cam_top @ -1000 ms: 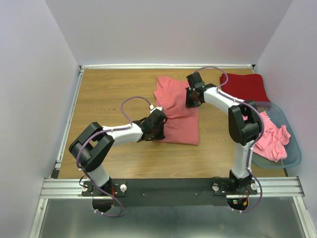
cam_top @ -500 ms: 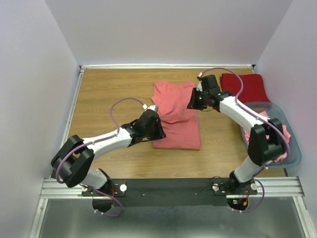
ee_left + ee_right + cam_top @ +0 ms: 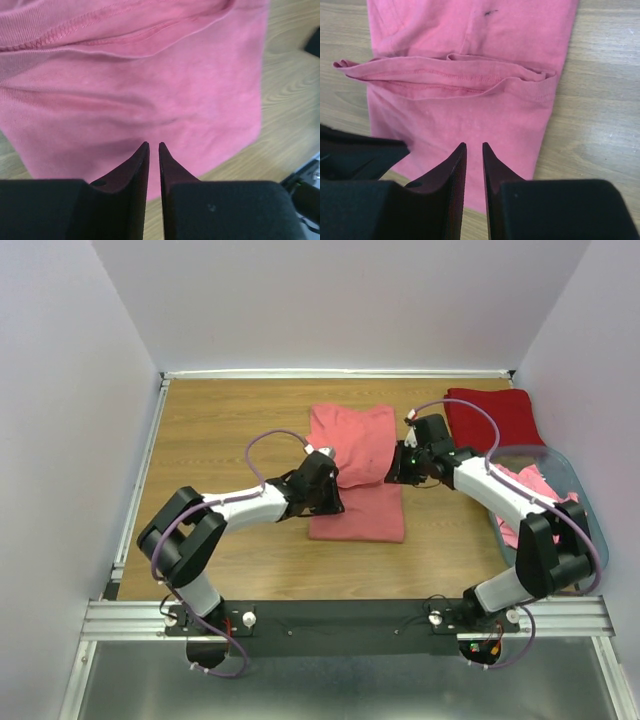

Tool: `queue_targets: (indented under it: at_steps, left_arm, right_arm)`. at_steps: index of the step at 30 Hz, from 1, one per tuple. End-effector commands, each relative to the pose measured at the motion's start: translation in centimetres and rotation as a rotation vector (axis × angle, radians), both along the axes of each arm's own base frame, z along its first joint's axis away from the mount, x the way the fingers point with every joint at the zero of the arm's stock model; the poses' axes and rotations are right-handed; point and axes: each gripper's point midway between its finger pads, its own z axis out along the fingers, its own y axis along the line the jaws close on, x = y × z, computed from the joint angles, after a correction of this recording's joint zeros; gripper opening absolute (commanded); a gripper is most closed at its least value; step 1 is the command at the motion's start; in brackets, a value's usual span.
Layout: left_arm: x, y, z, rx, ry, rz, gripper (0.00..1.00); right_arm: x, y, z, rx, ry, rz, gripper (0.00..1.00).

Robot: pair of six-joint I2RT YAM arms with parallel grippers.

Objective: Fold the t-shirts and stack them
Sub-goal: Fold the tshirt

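On the wooden worktop (image 3: pixel 220 430), the left tool (image 3: pixel 154 145) and right tool (image 3: pixel 474 145), both barely parted and empty, flank a folded salmon-pink cloth t-shirt (image 3: pixel 360 440).

Heads up: from above you can't see the fingertips of the left pincer (image 3: pixel 328 495) or the right pincer (image 3: pixel 398 468), because their own wrist housings sit over them at the edges of the salmon t-shirt (image 3: pixel 358 515). The right arm (image 3: pixel 490 490) crosses the basket (image 3: pixel 592 530) and covers part of the pink t-shirts (image 3: pixel 535 483) inside, so you can't count them. In both wrist views the salmon t-shirt runs off the top edge.
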Motion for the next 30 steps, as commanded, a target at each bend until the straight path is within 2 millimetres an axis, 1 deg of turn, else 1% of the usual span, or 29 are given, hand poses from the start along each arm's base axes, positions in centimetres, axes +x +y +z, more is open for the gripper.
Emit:
queue_targets:
  at_steps: [1,2,3,4,5,6,7,8,9,11,12,13,14,15,16,17,18,19,20,22,23,24,25,26,27,28,29,30]
  left_arm:
    - [1.5,-1.3,0.4,-0.01,-0.05,-0.027,0.2]
    - [1.8,-1.5,0.5,-0.011,-0.056,-0.026,0.2]
    - [2.2,-1.6,0.2,-0.002,-0.057,-0.027,0.2]
    - [3.2,-1.7,0.6,-0.006,-0.072,-0.016,0.2]
    - [3.6,-1.7,0.6,-0.005,-0.075,-0.011,0.2]
    - [4.0,-1.6,-0.1,0.008,-0.067,-0.009,0.2]
    - [4.7,-1.6,0.1,0.005,-0.07,-0.004,0.19]
    - [5.3,-1.2,-0.2,0.009,-0.063,0.007,0.19]
    - [5.7,-0.9,-1.2,0.024,-0.049,0.011,0.19]
    - [6.8,-0.6,-1.5,0.033,-0.052,0.016,0.19]
    - [7.1,-0.4,-2.4,0.049,-0.038,0.017,0.18]
    - [7.9,-0.6,-2.0,0.05,-0.056,0.014,0.18]
    - [8.6,-0.4,-2.1,0.057,-0.063,0.022,0.18]
    - [9.0,-0.3,-2.9,0.074,-0.055,0.022,0.18]
    - [10.1,-0.8,-2.1,0.071,-0.086,0.015,0.18]
    - [10.8,-0.9,-1.9,0.076,-0.103,0.019,0.18]
    - [11.5,-0.7,-2.2,0.089,-0.105,0.024,0.18]
    - [12.6,-1.1,-1.3,0.08,-0.13,0.03,0.18]
    - [13.3,-1.0,-1.0,0.086,-0.147,0.034,0.19]
    - [14.9,-1.0,0.7,0.068,-0.191,0.055,0.22]
    - [15.5,-0.8,1.2,0.063,-0.207,0.065,0.23]
    - [15.8,-0.7,2.7,0.042,-0.233,0.074,0.27]
    - [15.9,-0.3,3.2,0.03,-0.236,0.079,0.3]
    - [15.6,-0.1,3.6,0.022,-0.237,0.08,0.32]
    - [15.2,0.1,5.9,-0.013,-0.27,0.088,0.35]
    - [13.6,0.9,4.7,-0.009,-0.24,0.084,0.4]
    - [12.3,1.0,4.9,-0.034,-0.224,0.064,0.41]
    - [11.5,1.0,7.5,-0.101,-0.271,0.064,0.41]
  right_arm:
    - [-1.2,-0.2,0.0,0.024,-0.003,0.003,0.27]
    - [-1.4,-0.2,0.0,0.026,-0.004,0.005,0.27]
    - [-2.0,-0.4,-0.5,0.026,0.014,0.002,0.27]
    - [-2.3,-0.5,-0.2,0.032,0.007,0.004,0.27]
    - [-2.5,-0.5,-0.3,0.032,0.007,0.003,0.27]
    - [-2.8,-0.7,-0.4,0.032,0.013,-0.002,0.27]
    - [-3.3,-0.8,-0.8,0.031,0.021,-0.001,0.27]
    - [-3.6,-0.9,-0.6,0.036,0.016,-0.004,0.27]
    - [-3.8,-0.9,-0.5,0.041,0.015,-0.004,0.27]
    - [-4.4,-1.0,-0.8,0.047,0.025,-0.003,0.27]
    - [-4.5,-1.0,-0.5,0.051,0.017,-0.006,0.27]
    - [-4.7,-1.0,-0.6,0.053,0.02,-0.003,0.27]
    - [-4.9,-1.1,-0.8,0.054,0.024,-0.006,0.27]
    - [-5.1,-1.1,-0.8,0.055,0.024,-0.003,0.27]
    - [-5.3,-1.1,-0.8,0.06,0.028,0.0,0.27]
    - [-5.4,-1.1,-0.8,0.063,0.03,0.003,0.27]
    - [-5.6,-1.1,-0.9,0.066,0.031,0.003,0.27]
    - [-5.8,-0.9,-1.0,0.072,0.037,0.009,0.27]
    - [-6.1,-0.9,-1.3,0.077,0.049,0.008,0.27]
    - [-6.5,-0.4,-1.3,0.108,0.06,0.028,0.27]
    - [-6.8,-0.2,-1.3,0.122,0.067,0.036,0.27]
    - [-7.2,0.0,-1.8,0.14,0.077,0.044,0.27]
    - [-7.6,0.5,-1.8,0.168,0.09,0.064,0.27]
    - [-7.8,0.7,-1.9,0.184,0.093,0.07,0.27]
    - [-8.1,0.9,-2.0,0.201,0.104,0.075,0.27]
    - [-8.5,1.3,-2.2,0.23,0.111,0.095,0.25]
    - [-8.8,1.6,-2.3,0.247,0.117,0.106,0.23]
    - [-8.7,1.9,-2.1,0.273,0.106,0.113,0.2]
